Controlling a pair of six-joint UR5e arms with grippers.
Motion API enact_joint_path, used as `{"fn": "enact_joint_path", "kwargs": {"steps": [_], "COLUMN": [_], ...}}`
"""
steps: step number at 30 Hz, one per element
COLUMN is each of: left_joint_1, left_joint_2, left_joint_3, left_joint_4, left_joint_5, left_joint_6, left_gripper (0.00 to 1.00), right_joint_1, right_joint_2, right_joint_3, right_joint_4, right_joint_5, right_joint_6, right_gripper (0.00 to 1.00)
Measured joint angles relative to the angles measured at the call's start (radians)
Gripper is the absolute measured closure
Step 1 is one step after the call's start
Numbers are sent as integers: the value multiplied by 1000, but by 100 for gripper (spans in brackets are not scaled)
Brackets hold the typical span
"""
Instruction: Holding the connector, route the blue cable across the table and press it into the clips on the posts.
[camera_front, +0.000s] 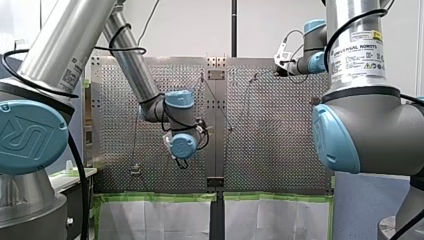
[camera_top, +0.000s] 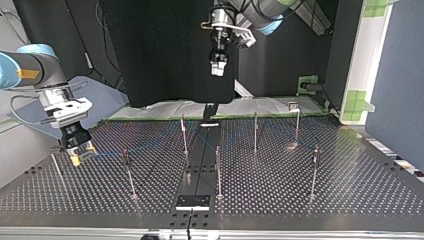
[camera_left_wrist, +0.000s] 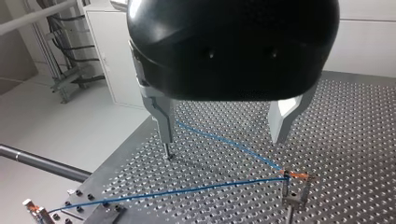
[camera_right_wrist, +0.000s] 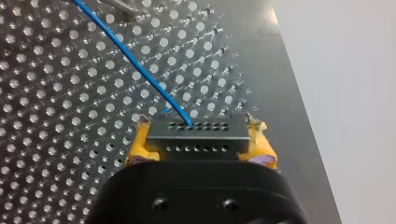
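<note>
Our right tool (camera_top: 80, 151), at the top view's left, clamps the connector (camera_right_wrist: 197, 139). The blue cable (camera_right_wrist: 135, 65) seems seated in more than one clip (camera_left_wrist: 294, 176), and other posts (camera_top: 255, 132) are left to do. Our left tool (camera_left_wrist: 224, 139) gapes empty.

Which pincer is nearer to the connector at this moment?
Right. My right pincer is clamped on the connector, which sits between its yellow pads near the table edge. My left pincer hangs open high above the table, well away from it.

A thin blue cable (camera_right_wrist: 140, 70) leaves the grey, hole-dotted connector (camera_right_wrist: 197, 138), runs taut and bends at a clip (camera_left_wrist: 296, 175) atop one post (camera_left_wrist: 285, 187)
</note>
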Motion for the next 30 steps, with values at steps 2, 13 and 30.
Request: {"fn": "enact_joint_path", "kwargs": {"steps": [2,13,30], "left_joint_1": [-1,-3,-3], "left_joint_2": [0,0,0], "left_joint_3": [-24,-57,-57], "left_joint_4": [25,57,57], "left_joint_5": [-1,-2,-2], "left_joint_6": [0,0,0], "left_gripper": [2,2,2], "right_joint_1": [0,0,0], "right_joint_2": [0,0,0], "right_joint_3": [0,0,0], "right_joint_4": [0,0,0], "right_joint_5": [0,0,0], "right_joint_6": [0,0,0], "right_gripper": [100,100,100]}}
